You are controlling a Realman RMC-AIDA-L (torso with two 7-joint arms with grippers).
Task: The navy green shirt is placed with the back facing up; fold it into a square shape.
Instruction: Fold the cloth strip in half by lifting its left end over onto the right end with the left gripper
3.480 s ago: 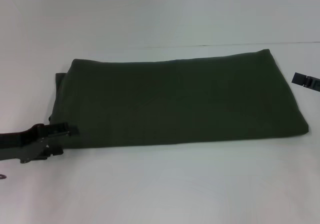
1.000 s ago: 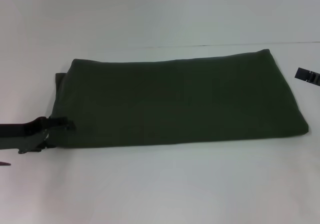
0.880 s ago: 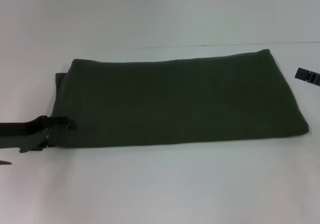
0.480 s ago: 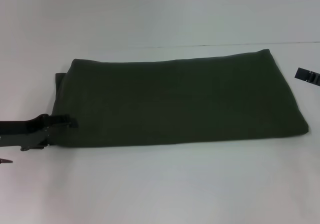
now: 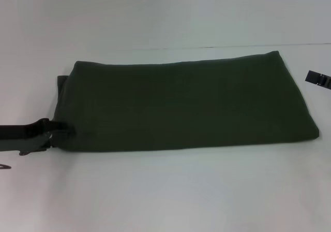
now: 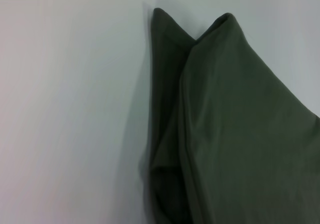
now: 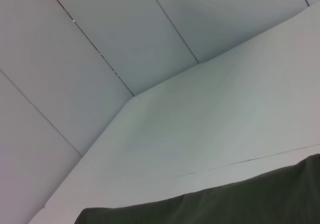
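Note:
The navy green shirt lies folded into a long flat rectangle across the middle of the white table. My left gripper reaches in from the left and sits right at the shirt's near-left corner, touching its edge. The left wrist view shows the shirt up close, with stacked layers and two pointed corners. My right gripper hangs at the far right, just off the shirt's right end and apart from it. The right wrist view catches only the far edge of the shirt.
Around the cloth the table is plain white. A thin seam runs along the back of the table behind the shirt, and a panelled wall rises beyond it.
The left gripper has crept a little farther from me along the shirt's left end, and its tip now sits tighter against the near-left corner. The right gripper shifted slightly right early on, then stayed.

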